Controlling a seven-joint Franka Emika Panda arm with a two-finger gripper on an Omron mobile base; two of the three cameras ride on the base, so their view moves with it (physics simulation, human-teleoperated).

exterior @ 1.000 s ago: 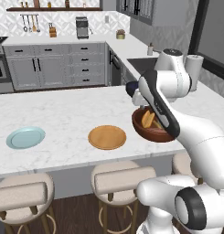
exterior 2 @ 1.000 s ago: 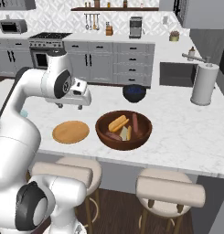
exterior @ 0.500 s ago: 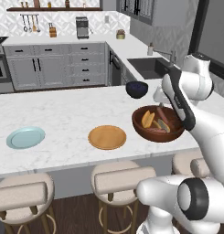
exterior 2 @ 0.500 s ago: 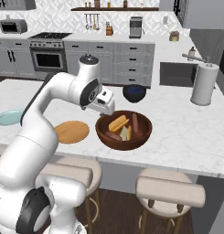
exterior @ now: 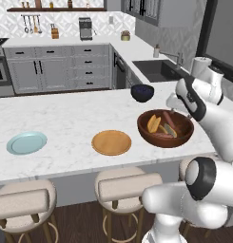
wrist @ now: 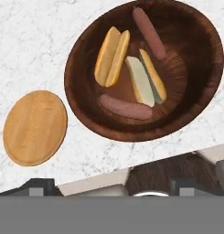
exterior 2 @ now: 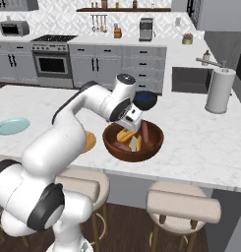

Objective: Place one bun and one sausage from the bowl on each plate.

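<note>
Gripper hangs over the wooden bowl, jaws wide and empty.
Nearest bun lies straight ahead, its long axis running away from the jaws.

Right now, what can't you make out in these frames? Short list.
- Orange-tan plate: right base view, mostly hidden behind the arm.
- Bowl: left base view, a bit of its right rim is covered by a fingertip.
- Gripper: hand view, only the dark finger tips show at the bottom, partly cut by the grey band.
- Bowl contents: right base view, partly hidden by the hand; buns and sausages are hard to count there.
</note>
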